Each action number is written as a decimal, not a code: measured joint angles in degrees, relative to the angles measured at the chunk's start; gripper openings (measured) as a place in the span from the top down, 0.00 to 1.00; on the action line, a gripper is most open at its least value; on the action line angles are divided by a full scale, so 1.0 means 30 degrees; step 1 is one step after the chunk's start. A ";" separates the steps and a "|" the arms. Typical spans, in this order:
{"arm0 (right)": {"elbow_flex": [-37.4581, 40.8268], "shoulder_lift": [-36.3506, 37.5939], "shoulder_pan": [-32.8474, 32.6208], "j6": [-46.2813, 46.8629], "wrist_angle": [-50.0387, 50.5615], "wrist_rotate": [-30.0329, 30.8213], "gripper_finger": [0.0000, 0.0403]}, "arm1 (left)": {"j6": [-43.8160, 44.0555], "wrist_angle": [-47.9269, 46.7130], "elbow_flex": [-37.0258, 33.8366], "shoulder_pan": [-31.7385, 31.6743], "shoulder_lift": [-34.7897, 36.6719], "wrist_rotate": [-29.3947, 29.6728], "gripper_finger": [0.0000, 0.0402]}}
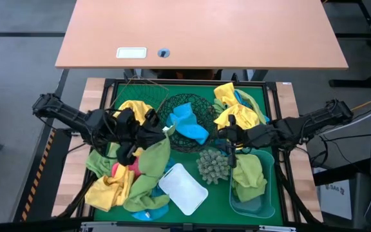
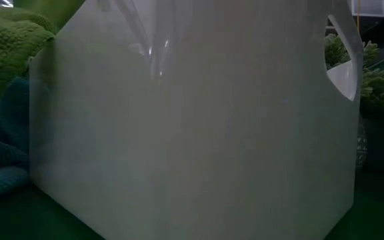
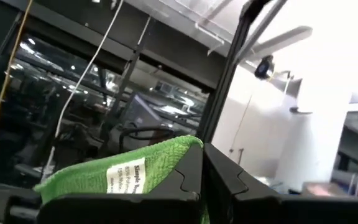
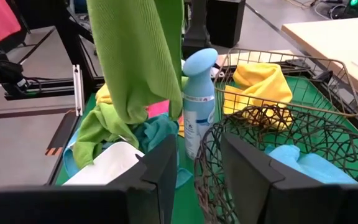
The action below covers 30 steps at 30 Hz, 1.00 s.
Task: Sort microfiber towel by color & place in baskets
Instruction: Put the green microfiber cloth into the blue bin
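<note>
two dark, jointed arms with black cables along them; the right gripper (image 4: 194, 171) has broad, flat black fingers (image 4: 157, 168).

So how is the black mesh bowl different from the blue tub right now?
The black mesh bowl is round and made of open wire; the blue tub is rectangular with translucent solid walls. The bowl holds bright blue towels, while the tub holds a lime green towel. The bowl sits mid-mat toward the far edge, between the two arms; the tub sits at the near right corner. Both hold a single towel color.
</note>
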<state>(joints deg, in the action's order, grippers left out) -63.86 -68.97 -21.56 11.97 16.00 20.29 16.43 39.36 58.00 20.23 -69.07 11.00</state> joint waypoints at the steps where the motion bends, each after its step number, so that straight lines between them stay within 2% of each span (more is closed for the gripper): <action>1: 0.0000 -0.0100 -0.0006 -0.0013 -0.0086 0.0002 0.69 | -0.0331 -0.0355 0.0278 -0.0014 -0.0176 0.0021 1.00; 9: 0.0007 -0.0234 -0.0022 -0.1154 -0.1994 -0.0153 0.66 | -0.2948 -0.2512 0.2944 -0.0589 -0.2085 -0.0014 1.00; 17: 0.0007 -0.0226 0.0109 -0.1651 -0.3541 -0.0152 0.43 | -0.4653 -0.5871 0.6134 -0.1005 -0.3811 -0.0014 1.00; 22: 0.0007 -0.0226 0.0079 -0.1668 -0.4536 -0.0253 0.31 | -0.5773 -0.6618 0.7556 -0.1286 -0.4951 -0.0006 1.00; 30: 0.0007 -0.0226 0.0080 -0.1668 -0.4526 -0.3773 0.28 | -0.6195 -0.6870 0.8063 -0.1939 -0.5956 0.0000 1.00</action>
<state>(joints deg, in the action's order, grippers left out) -63.83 -69.65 -21.32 6.96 2.42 8.97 -2.16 18.75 82.19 14.41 -86.94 11.00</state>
